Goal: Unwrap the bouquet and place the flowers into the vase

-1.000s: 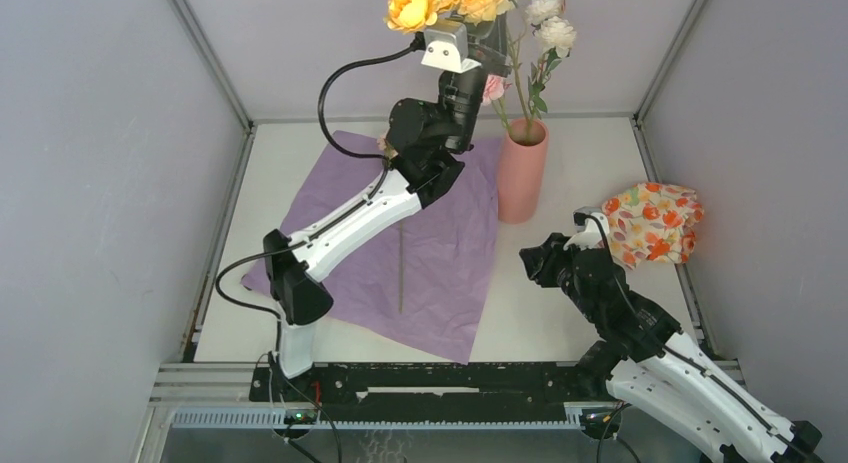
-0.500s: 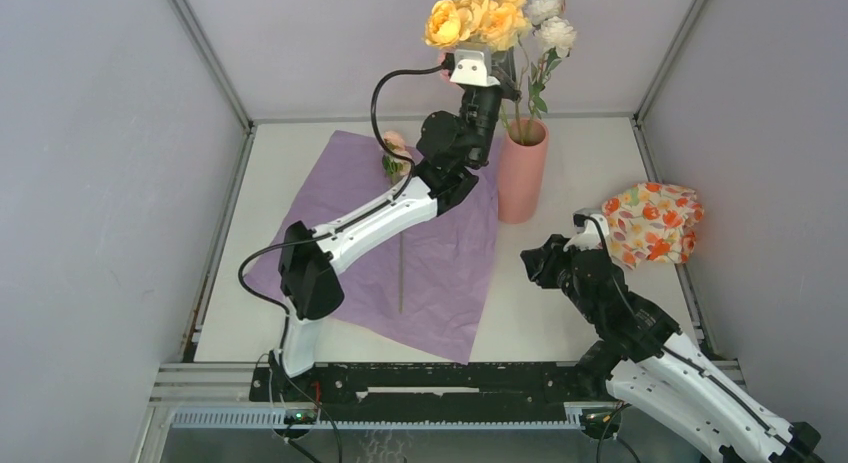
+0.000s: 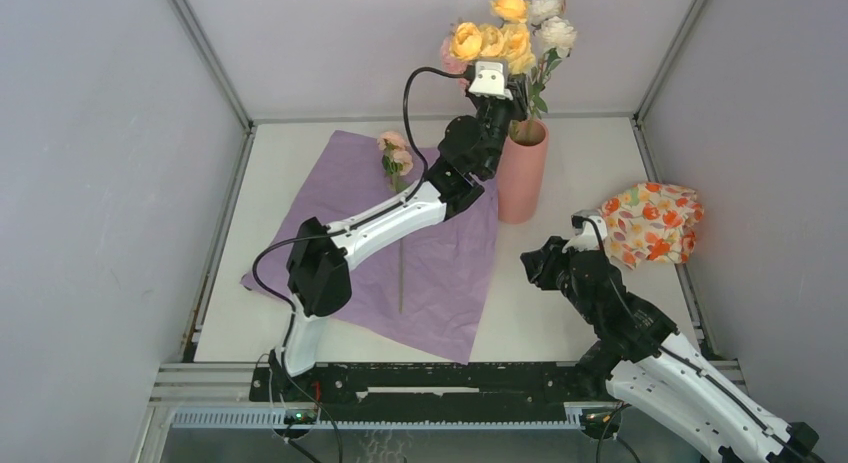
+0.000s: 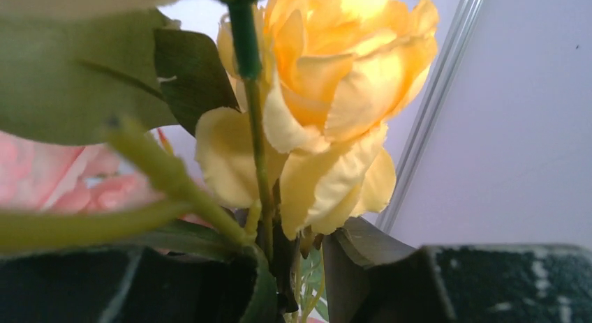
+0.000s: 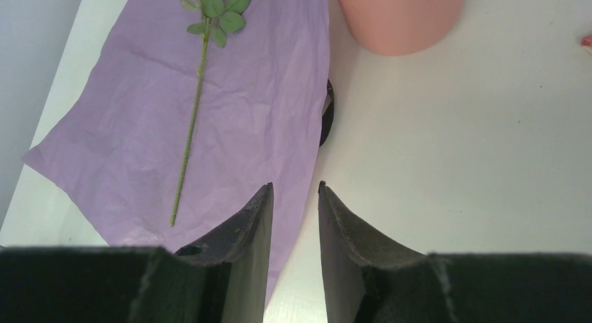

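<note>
The salmon-pink vase point(image 3: 522, 178) point(image 5: 398, 19) stands at the back of the table with white flowers point(image 3: 553, 23) in it. My left gripper point(image 3: 507, 111) point(image 4: 293, 267) is at the vase's mouth. A yellow rose point(image 4: 335, 93) and its thin stems stand between the jaws, which are open with a gap beside the stems. The yellow flowers point(image 3: 495, 43) rise above the vase. The bouquet is unwrapped: its purple paper point(image 3: 440, 253) point(image 5: 244, 107) lies flat, and a pink flower point(image 3: 393, 153) with a long stem point(image 5: 188, 141) lies on it. My right gripper point(image 3: 535, 263) point(image 5: 294, 190) hovers open and empty over the bare table to the right of the paper.
An orange-flowered cloth bundle point(image 3: 652, 223) sits at the right wall. A black ribbon point(image 5: 326, 114) peeks out at the paper's edge near the vase. Grey walls close in the table on three sides.
My left arm has swung right and down, bringing the yellow flowers from above the paper to the vase's mouth. The pink flower on the paper has come into sight. The right arm has not moved.
</note>
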Motion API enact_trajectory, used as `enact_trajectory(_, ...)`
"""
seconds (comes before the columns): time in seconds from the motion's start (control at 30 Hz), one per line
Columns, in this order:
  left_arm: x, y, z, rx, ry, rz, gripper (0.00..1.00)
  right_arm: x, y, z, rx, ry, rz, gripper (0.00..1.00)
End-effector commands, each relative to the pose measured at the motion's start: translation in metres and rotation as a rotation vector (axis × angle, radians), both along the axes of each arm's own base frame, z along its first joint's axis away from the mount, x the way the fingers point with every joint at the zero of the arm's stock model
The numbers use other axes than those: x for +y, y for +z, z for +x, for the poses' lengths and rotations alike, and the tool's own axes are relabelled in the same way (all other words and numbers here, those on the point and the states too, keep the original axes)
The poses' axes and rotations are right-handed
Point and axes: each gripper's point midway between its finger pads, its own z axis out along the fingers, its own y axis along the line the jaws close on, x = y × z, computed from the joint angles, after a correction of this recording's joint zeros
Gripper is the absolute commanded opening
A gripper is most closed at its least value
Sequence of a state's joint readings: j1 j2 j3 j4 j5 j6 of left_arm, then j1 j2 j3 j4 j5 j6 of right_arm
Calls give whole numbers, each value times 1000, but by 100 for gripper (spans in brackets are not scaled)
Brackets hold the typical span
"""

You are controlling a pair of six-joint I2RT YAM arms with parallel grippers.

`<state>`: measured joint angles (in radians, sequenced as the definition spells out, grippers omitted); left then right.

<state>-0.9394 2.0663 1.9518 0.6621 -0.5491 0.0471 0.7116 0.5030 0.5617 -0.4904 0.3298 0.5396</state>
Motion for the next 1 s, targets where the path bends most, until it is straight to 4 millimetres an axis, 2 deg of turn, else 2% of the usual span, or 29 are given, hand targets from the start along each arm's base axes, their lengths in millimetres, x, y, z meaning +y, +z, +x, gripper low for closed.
enact_trajectory(0.0, 4, -2, 1, 30, -9, -32, 38, 2, 9, 3, -39, 5, 23, 38)
enact_trajectory(0.13, 0, -10, 0, 63, -37, -34, 39, 2, 7, 3, -35, 9, 26, 38)
enact_trajectory(0.3, -2, -20, -2, 110, -56, 2, 46, 3, 5, 2, -29, 13, 27, 38)
enact_trajectory(0.6, -5, -31, -23, 206, -168, 86, 69, 8, 0, 3, -12, 26, 41, 38)
enact_trajectory(0.7, -7, -32, -32, 235, -221, 97, 75, 13, -2, 4, -4, 33, 53, 38)
enact_trajectory(0.97, -4, -25, -47, 262, -274, 132, 85, 21, -3, 4, 14, 59, 79, 38)
